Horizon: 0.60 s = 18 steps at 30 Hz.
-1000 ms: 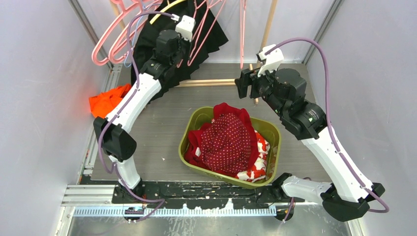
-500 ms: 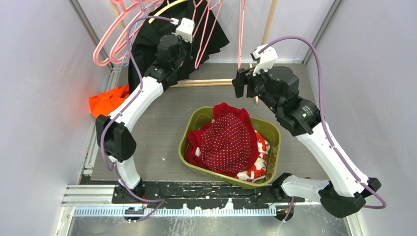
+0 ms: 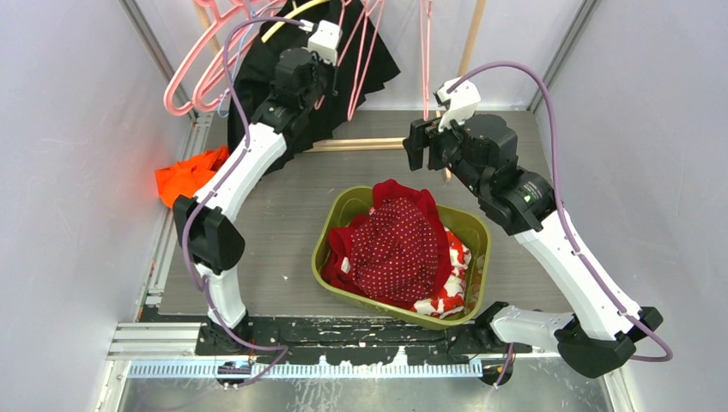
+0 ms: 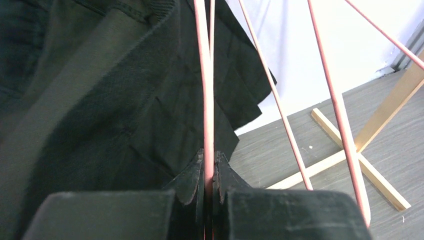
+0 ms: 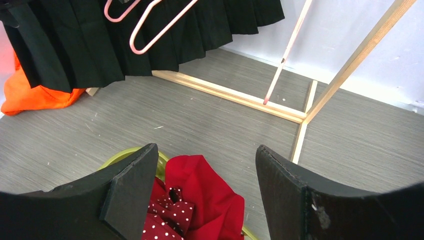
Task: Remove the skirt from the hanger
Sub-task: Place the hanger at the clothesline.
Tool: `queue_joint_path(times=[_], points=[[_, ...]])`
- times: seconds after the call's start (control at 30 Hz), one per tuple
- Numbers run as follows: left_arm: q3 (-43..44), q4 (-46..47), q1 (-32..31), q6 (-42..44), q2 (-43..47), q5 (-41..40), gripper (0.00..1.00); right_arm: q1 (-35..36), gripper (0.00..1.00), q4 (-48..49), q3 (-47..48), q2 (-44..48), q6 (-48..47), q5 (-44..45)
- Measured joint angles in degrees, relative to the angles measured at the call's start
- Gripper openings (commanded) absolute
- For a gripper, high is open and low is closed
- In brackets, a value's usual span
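Note:
A black pleated skirt (image 3: 257,60) hangs among several pink wire hangers (image 3: 193,73) at the back left. It fills the left of the left wrist view (image 4: 100,100) and shows in the right wrist view (image 5: 75,45). My left gripper (image 3: 319,79) is raised against the skirt. It (image 4: 209,160) is shut on one pink hanger wire (image 4: 205,75) right beside the skirt's edge. My right gripper (image 3: 415,146) is open and empty. It (image 5: 205,160) hovers over the far rim of the basket, apart from the skirt.
A green basket (image 3: 330,223) in the middle holds red dotted clothes (image 3: 399,245). An orange cloth (image 3: 185,176) lies at the left wall. The wooden rack's floor bar (image 3: 360,144) and upright (image 3: 468,43) stand at the back. Loose hangers (image 5: 150,35) dangle in front of the skirt.
My left arm has moved back a little with the hanger wire in its jaws. My right gripper has moved slightly left and back, still open.

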State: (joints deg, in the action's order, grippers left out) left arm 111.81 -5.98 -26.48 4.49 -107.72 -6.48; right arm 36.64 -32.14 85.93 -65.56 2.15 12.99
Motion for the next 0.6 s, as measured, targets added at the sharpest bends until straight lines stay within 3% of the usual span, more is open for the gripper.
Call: queue_joint_path(times=[0.33, 0.4, 0.43, 0.47, 0.53, 0.6], points=[[6.95, -8.28, 1.49, -2.67, -4.98, 6.99, 0.03, -0.13, 0.76, 0.02, 0.0, -0.09, 0.13, -0.15], [6.93, -8.52, 1.49, -2.82, -4.96, 7.82, 0.19, -0.26, 0.76, 0.02, 0.0, -0.09, 0.15, -0.15], [6.82, -8.5, 1.49, -2.82, -4.96, 8.07, 0.43, -0.28, 0.77, 0.04, -0.02, -0.09, 0.17, -0.15], [6.6, -8.7, 1.51, -2.84, -4.87, 8.2, 0.57, -0.39, 0.77, 0.15, -0.11, -0.09, 0.33, -0.17], [5.84, -9.7, 1.49, -2.56, -4.74, 8.28, 0.73, -0.46, 0.77, 0.46, -0.35, -0.07, 0.57, -0.22], [5.14, -10.84, 1.49, -2.4, -4.74, 8.15, 0.82, -0.5, 0.77, 0.44, -0.57, -0.07, 0.79, -0.48]])
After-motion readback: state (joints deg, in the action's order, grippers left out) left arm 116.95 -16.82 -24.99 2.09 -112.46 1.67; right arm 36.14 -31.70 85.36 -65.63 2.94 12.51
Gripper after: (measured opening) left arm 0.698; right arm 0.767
